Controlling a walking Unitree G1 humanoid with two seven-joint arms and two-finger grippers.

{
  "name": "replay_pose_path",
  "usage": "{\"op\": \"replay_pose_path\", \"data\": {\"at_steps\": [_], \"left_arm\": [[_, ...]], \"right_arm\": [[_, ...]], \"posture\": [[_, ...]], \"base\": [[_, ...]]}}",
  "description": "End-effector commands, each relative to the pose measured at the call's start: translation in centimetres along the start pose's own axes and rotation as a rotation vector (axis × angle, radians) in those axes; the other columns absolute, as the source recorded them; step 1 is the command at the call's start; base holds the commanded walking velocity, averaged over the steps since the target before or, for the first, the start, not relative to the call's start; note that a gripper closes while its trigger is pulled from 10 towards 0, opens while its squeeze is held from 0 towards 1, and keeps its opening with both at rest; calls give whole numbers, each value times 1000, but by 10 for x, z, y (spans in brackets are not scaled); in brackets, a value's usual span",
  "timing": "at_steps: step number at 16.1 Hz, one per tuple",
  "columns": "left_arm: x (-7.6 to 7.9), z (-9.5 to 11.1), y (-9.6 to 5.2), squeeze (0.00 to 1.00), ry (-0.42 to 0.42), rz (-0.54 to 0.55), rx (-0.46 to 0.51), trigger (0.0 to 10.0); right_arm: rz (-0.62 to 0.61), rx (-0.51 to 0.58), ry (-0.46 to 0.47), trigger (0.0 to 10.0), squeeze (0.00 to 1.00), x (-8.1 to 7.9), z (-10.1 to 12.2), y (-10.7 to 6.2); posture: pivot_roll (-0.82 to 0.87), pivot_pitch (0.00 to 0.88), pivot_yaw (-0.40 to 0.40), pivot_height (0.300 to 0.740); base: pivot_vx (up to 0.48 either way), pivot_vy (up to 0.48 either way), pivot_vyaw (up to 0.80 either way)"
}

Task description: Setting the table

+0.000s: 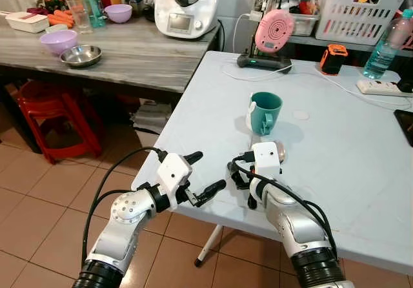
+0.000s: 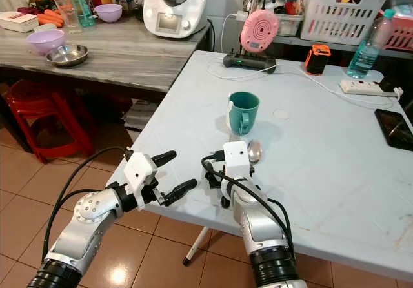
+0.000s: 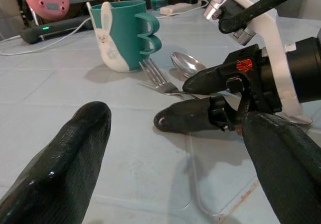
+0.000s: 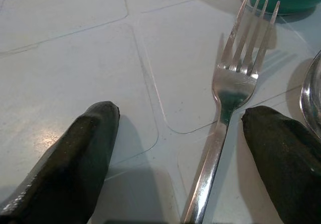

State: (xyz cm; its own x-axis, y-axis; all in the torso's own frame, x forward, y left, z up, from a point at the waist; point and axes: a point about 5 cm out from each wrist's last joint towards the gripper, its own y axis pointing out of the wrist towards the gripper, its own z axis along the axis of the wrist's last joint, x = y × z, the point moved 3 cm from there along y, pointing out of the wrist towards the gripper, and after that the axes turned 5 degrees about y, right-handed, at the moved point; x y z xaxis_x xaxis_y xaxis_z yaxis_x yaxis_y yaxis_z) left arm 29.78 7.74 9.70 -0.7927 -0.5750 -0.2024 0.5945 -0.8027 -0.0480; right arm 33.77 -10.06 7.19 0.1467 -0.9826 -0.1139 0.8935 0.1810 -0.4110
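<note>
A teal mug (image 1: pixel 265 110) with a rabbit picture stands upright on the pale blue table (image 1: pixel 348 172). Just in front of it lie a fork (image 4: pixel 225 98) and a spoon (image 3: pixel 188 64) side by side, the fork's tines pointing at the mug. My right gripper (image 4: pixel 181 113) is low over the table near its front edge. It is open, with one finger on each side of the fork's handle and not pinching it. My left gripper (image 1: pixel 208 170) hovers open at the table's front left corner, holding nothing.
A pink round device (image 1: pixel 273 31), an orange box (image 1: pixel 333 59), a water bottle (image 1: pixel 386 46) and a power strip (image 1: pixel 381 88) sit at the table's back. A dark phone (image 2: pixel 393 128) lies at the right. To the left a wooden counter (image 1: pixel 129 55) holds bowls, with a red stool (image 1: pixel 55 117) beneath.
</note>
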Motion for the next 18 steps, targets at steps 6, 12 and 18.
{"op": "replay_pose_path", "data": {"at_steps": [6,12,18], "left_arm": [[15,7,3,0,0,-105,21,10000],[16,-4,2,0,45,-178,-62,10000],[3,-9,-2,0,86,-139,-99,10000]], "right_arm": [[-129,-83,-3,0,0,24,-13,3],[-147,-104,15,0,0,28,-20,3],[-155,-113,20,0,0,28,-29,0]], "posture": [[-100,0,1,740],[-107,0,9,740],[-106,0,17,740]], "base": [[0,0,0],[0,0,0],[0,0,0]]}}
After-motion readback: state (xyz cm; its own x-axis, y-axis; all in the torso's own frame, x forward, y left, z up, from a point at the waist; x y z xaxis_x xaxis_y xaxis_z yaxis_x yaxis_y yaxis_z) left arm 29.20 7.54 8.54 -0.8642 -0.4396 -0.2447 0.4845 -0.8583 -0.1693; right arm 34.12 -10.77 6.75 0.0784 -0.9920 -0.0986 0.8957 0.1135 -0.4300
